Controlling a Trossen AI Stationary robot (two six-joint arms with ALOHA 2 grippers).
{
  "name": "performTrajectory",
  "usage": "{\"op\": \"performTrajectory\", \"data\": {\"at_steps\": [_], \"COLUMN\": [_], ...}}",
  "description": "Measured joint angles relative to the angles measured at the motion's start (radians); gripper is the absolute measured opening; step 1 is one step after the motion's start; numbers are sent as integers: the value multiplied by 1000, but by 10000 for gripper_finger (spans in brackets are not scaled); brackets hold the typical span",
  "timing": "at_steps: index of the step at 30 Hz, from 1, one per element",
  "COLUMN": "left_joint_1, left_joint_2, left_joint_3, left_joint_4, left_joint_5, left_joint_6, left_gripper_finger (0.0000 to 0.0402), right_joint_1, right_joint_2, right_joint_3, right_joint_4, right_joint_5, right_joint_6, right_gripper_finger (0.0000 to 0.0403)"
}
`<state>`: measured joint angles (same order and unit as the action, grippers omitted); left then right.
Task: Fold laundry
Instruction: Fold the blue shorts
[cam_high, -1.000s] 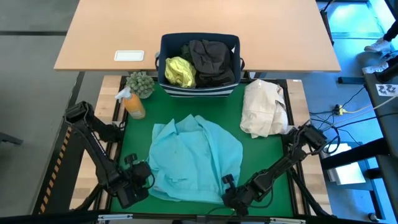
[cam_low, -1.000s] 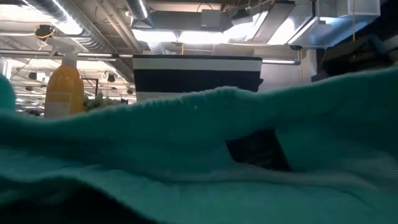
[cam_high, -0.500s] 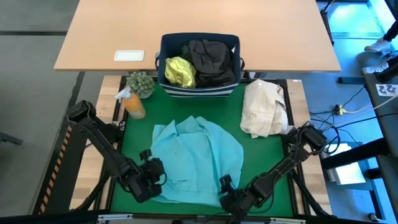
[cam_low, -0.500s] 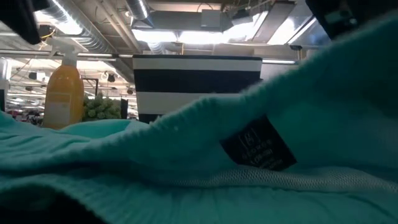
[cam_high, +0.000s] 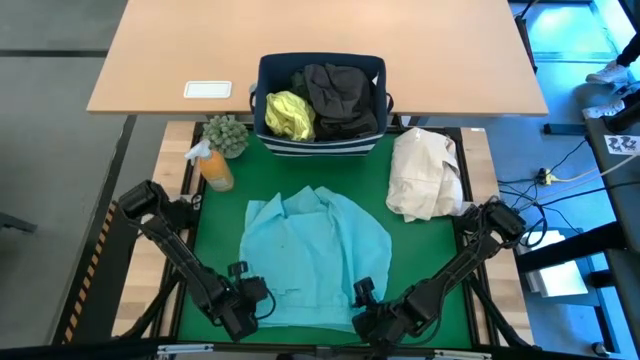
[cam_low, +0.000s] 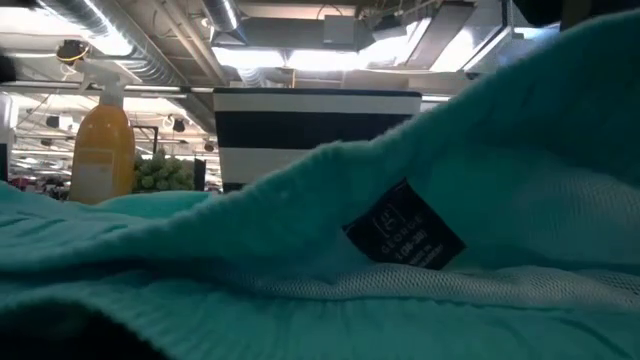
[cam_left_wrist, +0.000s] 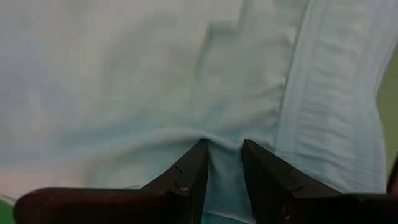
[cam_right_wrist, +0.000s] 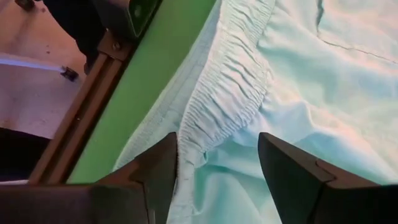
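High view shows the turquoise garment (cam_high: 315, 255) spread on the green surface (cam_high: 425, 250), near the front edge. Left gripper (cam_high: 245, 305) is part open over its near-left hem; right gripper (cam_high: 365, 315) stands with jaws spread over the ribbed near-right hem. Soft, light and limp, it will likely sag; the firmer seamed hem looks the best hold.

Bare green mat (cam_high: 218, 225) beside turquoise shirt (cam_high: 318, 255)
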<state>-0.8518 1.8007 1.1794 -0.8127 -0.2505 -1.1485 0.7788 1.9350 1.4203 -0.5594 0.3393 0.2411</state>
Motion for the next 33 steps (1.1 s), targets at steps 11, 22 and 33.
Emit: {"op": "performTrajectory", "data": {"at_steps": [11, 22, 33], "left_joint_1": [-79, -102, -110], "left_joint_2": [7, 7, 7], "left_joint_3": [0, 0, 0], "left_joint_4": [-1, -19, -122], "left_joint_5": [35, 117, 157], "left_joint_6": [-92, -135, -186], "left_gripper_finger": [94, 94, 94], "right_joint_1": [-8, -7, -98], "right_joint_2": [-6, -61, -61], "right_joint_3": [8, 8, -135], "right_joint_4": [-87, -147, -349], "right_joint_5": [14, 79, 197], "right_joint_6": [41, 49, 226], "right_gripper_finger": [218, 218, 218]}}
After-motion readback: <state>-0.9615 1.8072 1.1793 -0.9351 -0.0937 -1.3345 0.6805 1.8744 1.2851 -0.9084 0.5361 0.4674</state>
